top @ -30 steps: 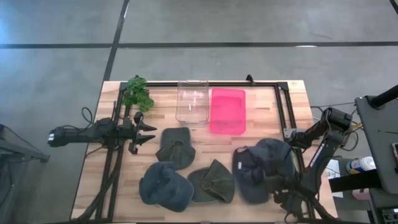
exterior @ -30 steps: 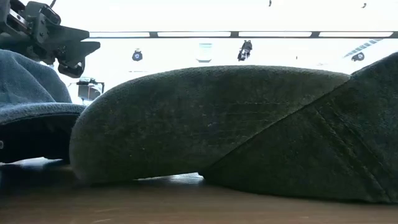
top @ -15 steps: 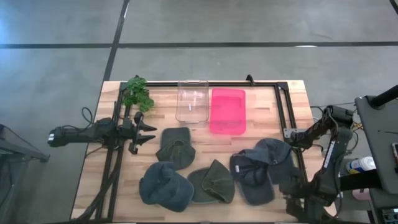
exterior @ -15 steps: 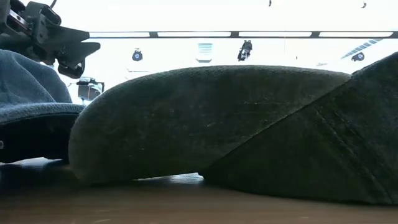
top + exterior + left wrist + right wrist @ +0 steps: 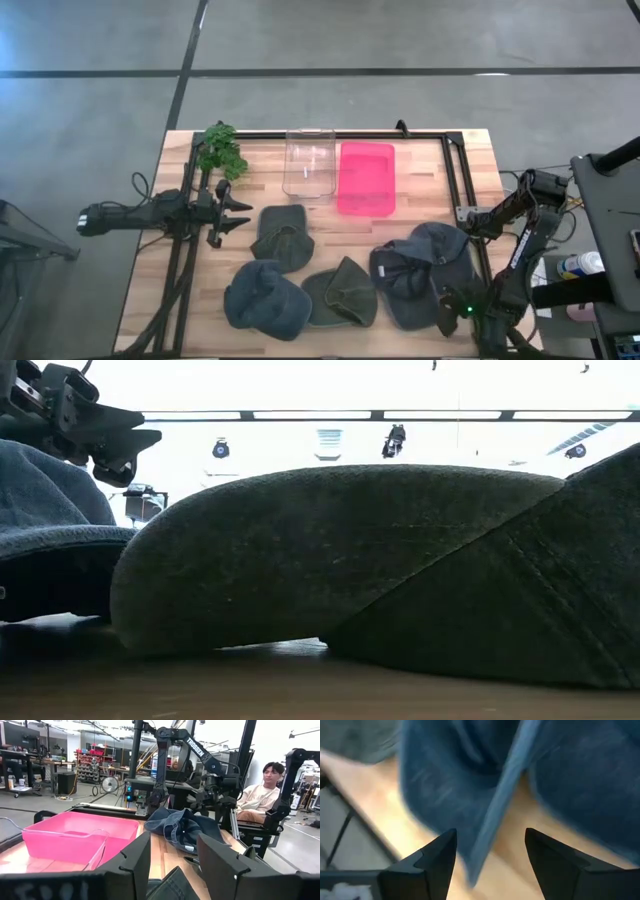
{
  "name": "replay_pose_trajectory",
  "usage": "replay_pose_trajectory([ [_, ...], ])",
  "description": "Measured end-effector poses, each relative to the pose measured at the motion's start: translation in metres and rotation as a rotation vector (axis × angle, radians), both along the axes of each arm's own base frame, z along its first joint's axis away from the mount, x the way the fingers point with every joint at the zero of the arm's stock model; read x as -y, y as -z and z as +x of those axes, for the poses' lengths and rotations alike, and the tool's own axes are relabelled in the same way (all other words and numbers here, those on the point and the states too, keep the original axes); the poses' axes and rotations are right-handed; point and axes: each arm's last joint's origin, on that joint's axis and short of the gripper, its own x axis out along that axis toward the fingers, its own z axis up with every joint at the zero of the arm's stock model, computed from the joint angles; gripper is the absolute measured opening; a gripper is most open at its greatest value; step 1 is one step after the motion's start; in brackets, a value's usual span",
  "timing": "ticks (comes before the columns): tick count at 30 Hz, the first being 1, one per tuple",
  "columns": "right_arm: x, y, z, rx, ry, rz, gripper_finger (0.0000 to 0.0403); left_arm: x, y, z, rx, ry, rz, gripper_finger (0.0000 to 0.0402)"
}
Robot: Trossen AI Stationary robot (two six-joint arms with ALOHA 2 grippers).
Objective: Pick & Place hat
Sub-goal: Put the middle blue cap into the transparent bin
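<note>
1. On the near right part of the table [image 5: 420, 150], high view: the blue denim hat [image 5: 415, 270] lies crumpled on the wood. A second ago it lay spread wider and flatter, with the right gripper [image 5: 452, 312] over its near edge. The gripper now sits just off the hat's near right corner, fingers spread and empty, a green light showing on the arm.
2. High view, remainder: the left gripper [image 5: 238, 211] waits at the left side, fingers apart and holding nothing, unchanged from the earlier frames. Three more hats lie on the wood: a dark green hat [image 5: 282, 236] at centre, a grey-blue hat [image 5: 264, 300] near left, an olive hat [image 5: 341, 294] near centre. A clear bin [image 5: 309, 162] and a pink bin [image 5: 366, 178] stand side by side at the far edge; a green plant [image 5: 221, 150] stands at the far left corner. The floor is grey concrete with dark seams.
3. Low view: the olive hat fills the frame at table height, unchanged; a blue hat shows at the left edge with dark gripper parts above it.
4. Left wrist view: the pink bin and the denim hat lie ahead. Beyond them stands the right arm, lettered "TROSSEN" [image 5: 196, 748]. A seated person [image 5: 260, 792] and workshop shelving occupy the room behind.
5. Right wrist view: blurred blue denim and bare wood lie close ahead of the separated fingers [image 5: 427, 862].
</note>
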Motion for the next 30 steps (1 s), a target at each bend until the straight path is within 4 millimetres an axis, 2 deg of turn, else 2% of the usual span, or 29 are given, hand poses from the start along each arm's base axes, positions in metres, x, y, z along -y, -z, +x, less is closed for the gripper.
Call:
replay_pose_trajectory([
  [3, 0.005, 0.004, 0.005, -0.008, 0.011, -0.035, 0.0187, 0.0, 0.0, 0.0, 0.0, 0.0, 0.0, 0.0153],
  [5, 0.008, 0.003, 0.007, -0.008, 0.0, -0.05, 0.0136, 0.0, 0.0, 0.0, 0.0, 0.0, 0.0, 0.0153],
  [8, 0.016, -0.005, 0.008, -0.021, -0.033, -0.102, 0.0037, 0.0, 0.0, 0.0, 0.0, 0.0, 0.0, 0.0153],
  [9, 0.019, -0.009, 0.009, -0.026, -0.044, -0.118, 0.0027, 0.0, 0.0, 0.0, 0.0, 0.0, 0.0, 0.0153],
  [11, 0.026, -0.023, 0.009, -0.025, -0.06, -0.144, 0.0017, 0.0, 0.0, 0.0, -0.001, 0.0, 0.0, 0.0153],
  [13, 0.034, -0.047, 0.009, 0.032, -0.114, -0.191, 0.0014, 0.0, 0.0, 0.0, -0.001, 0.0, 0.0, 0.0153],
  [17, 0.051, -0.132, 0.007, 0.333, -0.242, -0.244, 0.0012, 0.0, 0.0, 0.0, -0.001, 0.0, 0.0, 0.0153],
  [19, 0.061, -0.154, 0.005, 0.389, -0.324, -0.289, 0.0011, 0.0, 0.0, 0.0, -0.002, 0.0, 0.0, 0.0153],
  [21, 0.075, -0.152, 0.004, 0.275, -0.387, -0.281, 0.0011, 0.0, 0.001, 0.0, -0.007, 0.0, 0.0, 0.0153],
  [22, 0.081, -0.147, 0.004, 0.175, -0.361, -0.205, 0.0011, 0.0, 0.001, 0.0, -0.008, 0.0, 0.0, 0.0153],
  [23, 0.082, -0.147, 0.007, 0.146, -0.372, -0.142, 0.0011, 0.0, 0.001, 0.0, -0.008, 0.0, 0.0, 0.0153],
  [24, 0.076, -0.153, 0.013, 0.231, -0.429, -0.108, 0.0011, 0.0, 0.001, 0.0, -0.008, 0.0, 0.0, 0.0153],
  [25, 0.073, -0.161, 0.018, 0.324, -0.471, -0.151, 0.0011, 0.0, 0.001, 0.0, -0.009, 0.0, 0.0, 0.0153],
  [26, 0.077, -0.159, 0.017, 0.32, -0.457, -0.221, 0.0011, 0.0, 0.001, 0.0, -0.008, 0.0, 0.0, 0.0153],
  [28, 0.101, -0.138, 0.003, 0.078, -0.379, -0.304, 0.0011, 0.0, 0.001, 0.0, -0.01, 0.0, 0.0, 0.0153],
  [29, 0.102, -0.136, 0.003, 0.054, -0.363, -0.287, 0.0011, 0.0, 0.001, 0.0, -0.01, 0.0, 0.0, 0.0153],
  [30, 0.096, -0.14, 0.01, 0.138, -0.339, -0.208, 0.0011, 0.0, 0.001, 0.0, -0.014, 0.0, 0.0, 0.0153],
])
